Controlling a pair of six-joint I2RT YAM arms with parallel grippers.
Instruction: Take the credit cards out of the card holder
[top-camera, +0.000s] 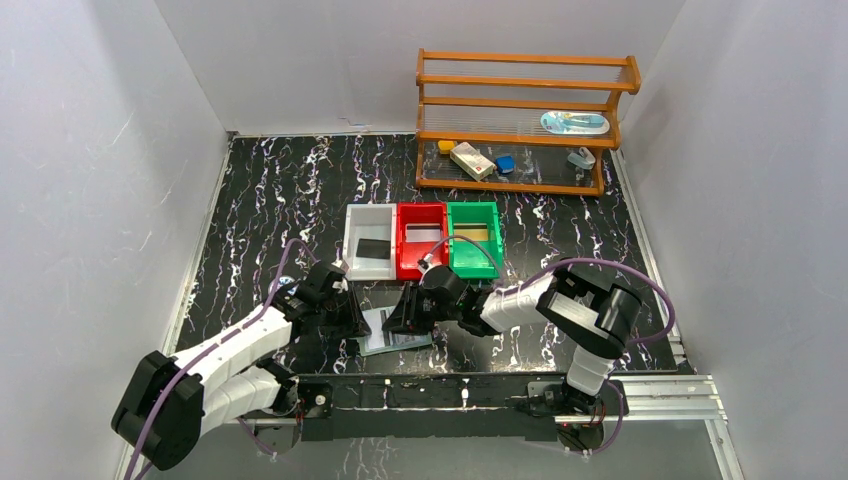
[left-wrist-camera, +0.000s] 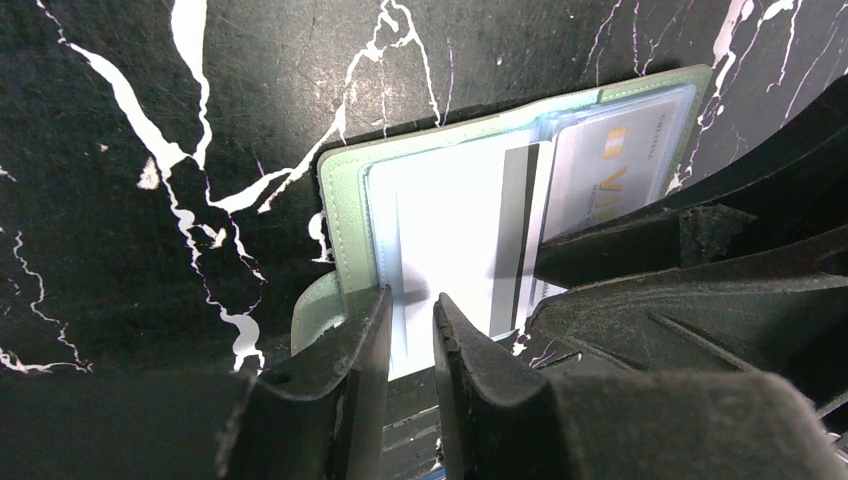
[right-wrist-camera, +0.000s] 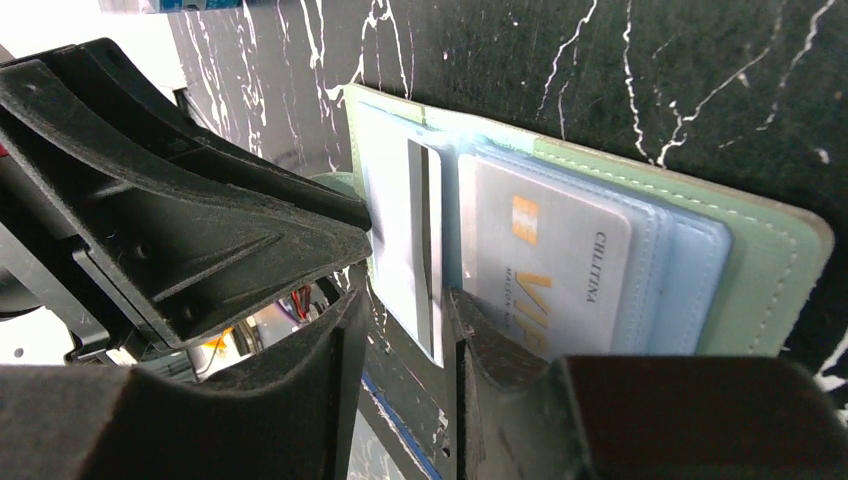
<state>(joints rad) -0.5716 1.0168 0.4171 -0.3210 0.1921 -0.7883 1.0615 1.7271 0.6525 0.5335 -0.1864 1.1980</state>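
Note:
The grey-green card holder (top-camera: 396, 331) lies open on the table between both grippers. In the left wrist view its left page (left-wrist-camera: 345, 200) holds a white card with a dark stripe (left-wrist-camera: 450, 230). A silver VIP card (left-wrist-camera: 610, 170) sits in the right pockets. My left gripper (left-wrist-camera: 410, 335) stands over the holder's near edge by its tab, jaws a narrow gap apart, nothing between them. My right gripper (right-wrist-camera: 405, 330) is open. The striped white card (right-wrist-camera: 420, 240) sticks out of its pocket, its corner between the jaws beside the right finger (right-wrist-camera: 470, 330). The VIP card (right-wrist-camera: 560, 250) stays pocketed.
White bin (top-camera: 352, 245) holds a black card (top-camera: 373, 248), red bin (top-camera: 403, 245) a grey card (top-camera: 424, 236), green bin (top-camera: 455, 245) a gold card (top-camera: 474, 233), all just behind the holder. A wooden rack (top-camera: 520, 125) with small items stands at the back right. A metal rail (top-camera: 450, 390) runs along the near edge.

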